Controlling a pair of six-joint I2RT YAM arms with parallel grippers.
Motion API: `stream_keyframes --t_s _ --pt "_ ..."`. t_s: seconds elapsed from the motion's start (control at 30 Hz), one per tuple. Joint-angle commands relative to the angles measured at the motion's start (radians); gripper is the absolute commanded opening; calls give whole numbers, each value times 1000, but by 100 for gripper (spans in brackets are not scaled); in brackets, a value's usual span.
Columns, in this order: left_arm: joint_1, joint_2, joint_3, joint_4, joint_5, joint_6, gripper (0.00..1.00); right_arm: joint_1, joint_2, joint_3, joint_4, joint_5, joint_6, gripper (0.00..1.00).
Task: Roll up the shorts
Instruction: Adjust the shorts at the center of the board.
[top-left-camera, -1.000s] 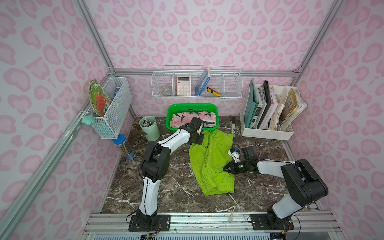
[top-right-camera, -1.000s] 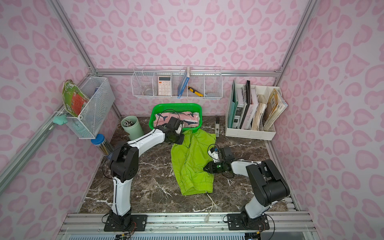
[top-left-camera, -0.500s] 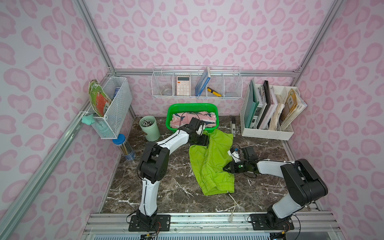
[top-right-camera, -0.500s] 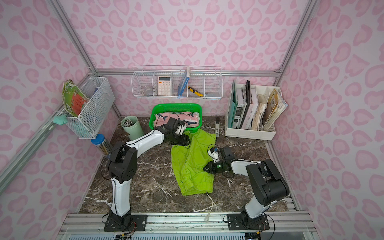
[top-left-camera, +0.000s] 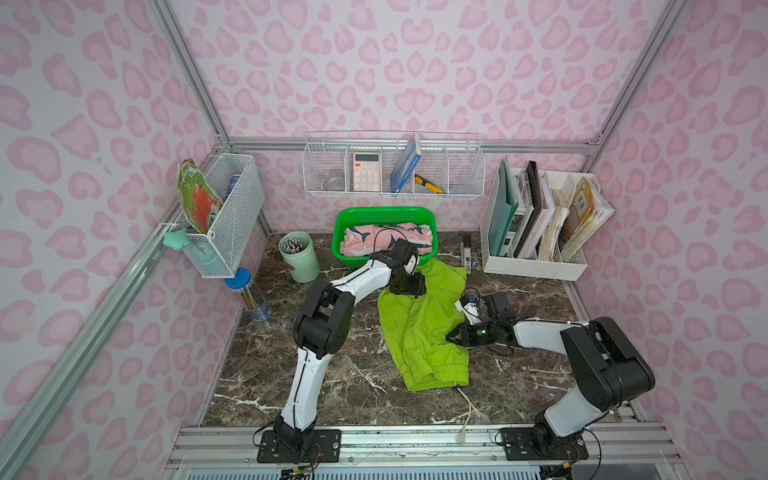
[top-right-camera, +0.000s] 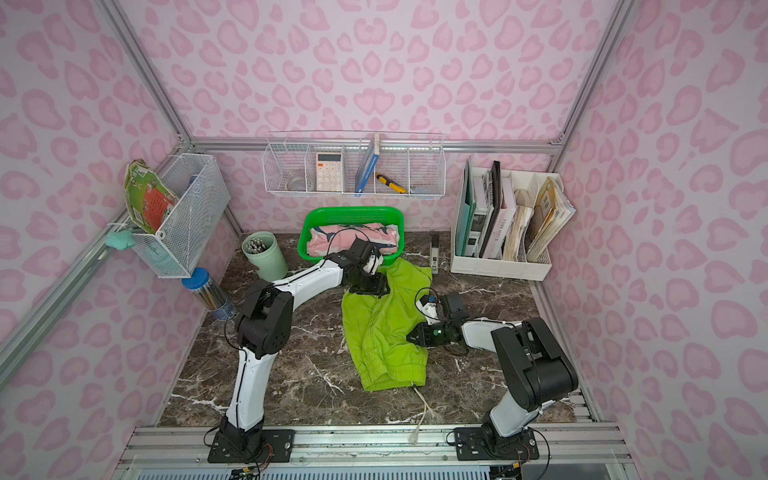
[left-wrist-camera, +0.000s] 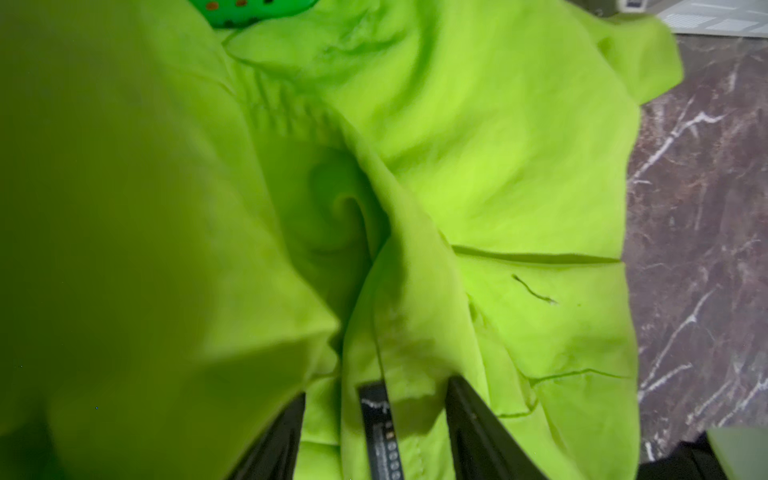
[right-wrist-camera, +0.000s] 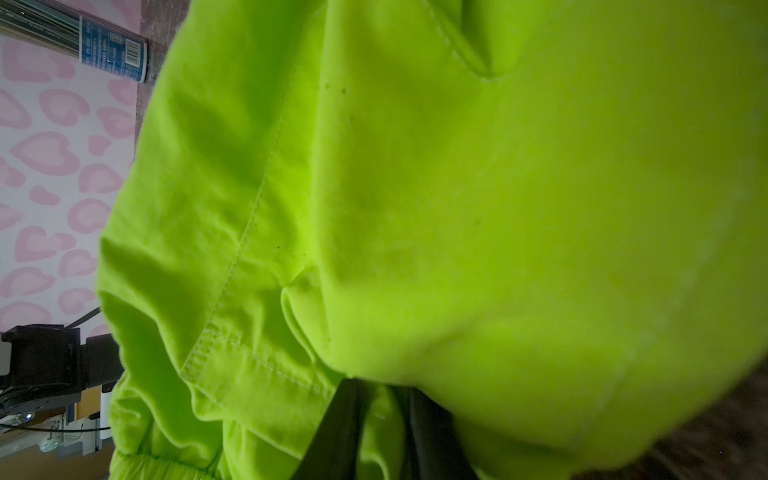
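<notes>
Pinching a fold of the lime green shorts (right-wrist-camera: 291, 187), the right gripper (right-wrist-camera: 380, 395) shows its two dark fingers nearly together with cloth sandwiched between them, so that is a real grasp. In both top views it is taken at the garment's side edge on the robot's right, roughly midway along. Left gripper (left-wrist-camera: 376, 390): the fingers stand apart with a bunched fold and a black label (left-wrist-camera: 376, 428) between them, and more cloth humps up, blurry, close to the lens. Can't tell if they are pressing or just straddling. In a top view this gripper sits low on the far left corner of the shorts (top-left-camera: 419, 332), just beside the green basket (top-left-camera: 384, 211). The shorts lie spread and wrinkled on the marble tabletop (top-left-camera: 291, 374) between the arms. The elastic waist is at the near end, the white drawstring (top-left-camera: 467, 405) trails toward the front rail, and the leg ends point at the basket. No roll is started. The pink shark-print shorts (top-left-camera: 384, 241) lie in the basket as a compact bundle, probably done. Likely reason for the two holds: the right one anchors the side so the cloth doesn't skid, while the left gathers the leg end to fold it over or begin rolling toward the waist. Thin cloth and a small bite near the label could slip free, and the loose drawstring may get dragged into the roll.
</notes>
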Motion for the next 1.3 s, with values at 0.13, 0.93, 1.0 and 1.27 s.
stream_keyframes --t_s 0.13,0.93,1.0,1.27 --pt "-2 38 44 -162 -153 -3 52 2 26 -11 -137 135 -6 27" --pt "43 -160 -84 -203 -329 44 0 2 20 -18 -83 135 41 45" --pt "42 -170 -118 -190 -332 35 0 1 -13 -23 -79 137 41 55" --pt "54 -167 -200 -155 -364 1 11 0 -104 -41 -61 122 38 72"
